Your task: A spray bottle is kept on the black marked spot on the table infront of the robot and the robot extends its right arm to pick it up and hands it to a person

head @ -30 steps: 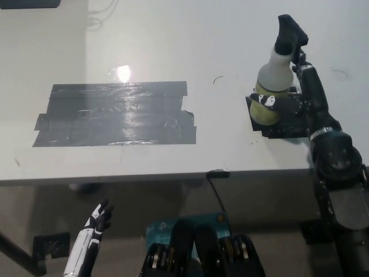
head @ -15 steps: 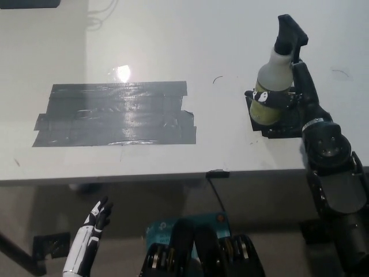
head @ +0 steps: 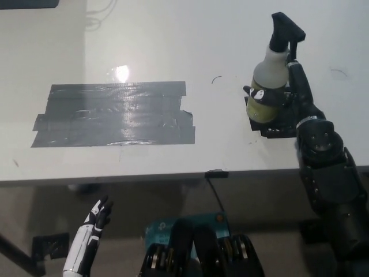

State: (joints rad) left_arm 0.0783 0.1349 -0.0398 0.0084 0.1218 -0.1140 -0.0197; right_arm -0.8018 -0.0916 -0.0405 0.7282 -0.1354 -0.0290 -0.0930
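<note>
Since a second ago the right hand [head: 275,99] has drawn slightly left and farther from the robot, and the spray bottle [head: 270,77] has gone with it, now leaning a little more to the left at its top. That black hand is clenched around the lower body of the bottle — one dark finger with white markings wraps across the yellowish liquid, and the rest of the hand lies against the bottle's right side. The bottle is translucent white with a black trigger head at its far end, pointing toward the far right. Under and just near of it lies the small black marked spot [head: 271,128] on the worktop [head: 173,46], its near and left edges showing past the hand; whether the bottle's base touches the mark cannot be told. The black forearm runs from the hand down to the near right, past the worktop's near edge. Well to the left, a broad patch of grey tape strips [head: 112,114] lies flat on the pale surface, with a bright glare spot just beyond its far edge. The white left hand [head: 97,217] rests low at the near left, below the worktop's edge — holding nothing, fingers apart.
</note>
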